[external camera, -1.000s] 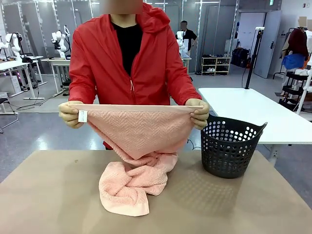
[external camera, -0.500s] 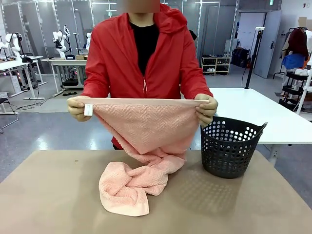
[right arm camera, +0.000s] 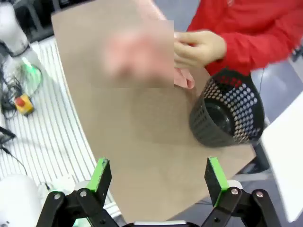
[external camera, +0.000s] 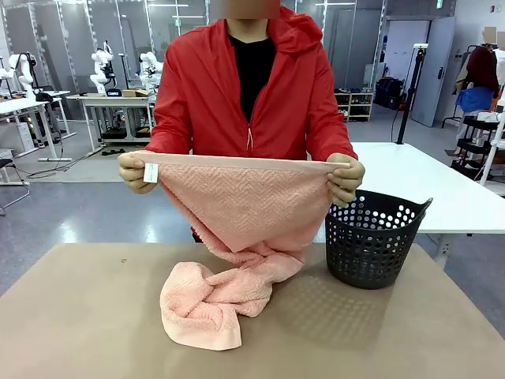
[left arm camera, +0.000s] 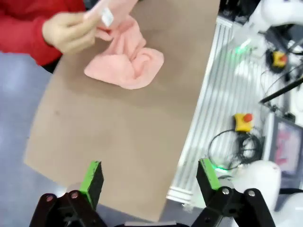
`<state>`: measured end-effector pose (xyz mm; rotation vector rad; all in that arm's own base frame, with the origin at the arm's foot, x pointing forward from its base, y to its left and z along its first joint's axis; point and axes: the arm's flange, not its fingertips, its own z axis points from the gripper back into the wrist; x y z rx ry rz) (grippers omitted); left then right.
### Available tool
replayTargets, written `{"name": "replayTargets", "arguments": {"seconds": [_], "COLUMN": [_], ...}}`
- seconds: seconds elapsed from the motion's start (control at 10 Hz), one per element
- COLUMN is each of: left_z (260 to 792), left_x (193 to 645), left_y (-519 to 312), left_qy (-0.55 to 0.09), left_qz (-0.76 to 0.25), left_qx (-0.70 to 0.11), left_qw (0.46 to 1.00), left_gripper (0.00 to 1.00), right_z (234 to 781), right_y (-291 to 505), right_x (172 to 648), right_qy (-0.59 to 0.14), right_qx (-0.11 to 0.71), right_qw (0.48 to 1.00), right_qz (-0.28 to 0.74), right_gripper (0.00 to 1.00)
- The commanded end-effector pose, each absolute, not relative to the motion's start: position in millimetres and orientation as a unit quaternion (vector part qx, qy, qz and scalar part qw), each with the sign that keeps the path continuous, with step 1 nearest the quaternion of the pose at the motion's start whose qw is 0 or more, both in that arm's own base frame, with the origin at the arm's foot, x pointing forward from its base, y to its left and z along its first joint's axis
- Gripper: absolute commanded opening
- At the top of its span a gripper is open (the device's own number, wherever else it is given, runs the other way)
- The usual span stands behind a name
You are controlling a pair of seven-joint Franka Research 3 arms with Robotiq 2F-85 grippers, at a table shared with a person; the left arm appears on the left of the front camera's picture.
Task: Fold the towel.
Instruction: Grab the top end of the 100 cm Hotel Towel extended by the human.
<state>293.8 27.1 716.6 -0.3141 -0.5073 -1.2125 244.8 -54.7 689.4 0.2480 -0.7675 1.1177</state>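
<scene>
Since a second ago the person [external camera: 245, 103] has shifted toward 3 o'clock in the front view. Both hands and the taut edge of the towel [external camera: 237, 225] went along and rose slightly. The heap on the worktop [external camera: 87, 316] lies as before, and both sets of fingers stand as wide as before

Left gripper [left arm camera: 150, 172]: green-padded fingers [left arm camera: 93, 176] wide apart, nothing between them, touching nothing. It hangs over the worktop's near edge, pointing down. In the left wrist view the towel heap lies toward 12 o'clock, well apart from it

Right gripper [right arm camera: 157, 171]: fingers wide apart, empty, also over the worktop's edge. The black perforated basket [right arm camera: 227, 113] sits at 1 o'clock, well apart

Towel: the top edge with its plain band is pulled level between the person's hands, below the chest. The hand at 9 o'clock [external camera: 136, 171] pinches the corner beside the white label [external camera: 151, 172]. The hand at 3 o'clock [external camera: 346, 178] grips the other corner, just above the basket rim. The middle hangs in a V; the lower part is bunched on the worktop at the hands' 6 o'clock, near the basket's 9 o'clock side
</scene>
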Motion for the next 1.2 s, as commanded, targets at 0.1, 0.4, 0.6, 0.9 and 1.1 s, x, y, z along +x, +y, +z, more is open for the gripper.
{"name": "replayTargets", "arguments": {"seconds": [0.1, 0.4, 0.6, 0.9, 1.1], "left_z": [692.2, 682.7, 688.1, 684.6, 683.9], "left_x": [282.9, 286.6, 288.8, 288.5, 289.2], "left_y": [-24.9, -43.4, -37.8, -45.8, -43.4], "left_qy": [-0.26, -0.271, -0.286, -0.266, -0.268], "left_qz": [-0.611, -0.619, -0.603, -0.628, -0.629], "left_qx": [-0.065, -0.06, -0.099, -0.07, -0.082], "left_qw": [0.745, 0.735, 0.738, 0.728, 0.725], "left_gripper": [1.0, 1.0, 1.0, 1.0, 1.0], "right_z": [690.6, 692.9, 689.6, 692.4, 692.4], "right_y": [6.0, 41.8, 43.8, 45.5, 45.5], "right_x": [248.2, 255.9, 257.5, 253.9, 253.9], "right_qy": [-0.341, -0.321, -0.304, -0.323, -0.323], "right_qx": [0.046, 0.028, 0.031, 0.031, 0.031], "right_qw": [0.735, 0.724, 0.729, 0.71, 0.71], "right_qz": [0.584, 0.61, 0.613, 0.625, 0.625], "right_gripper": [1.0, 1.0, 1.0, 1.0, 1.0]}}
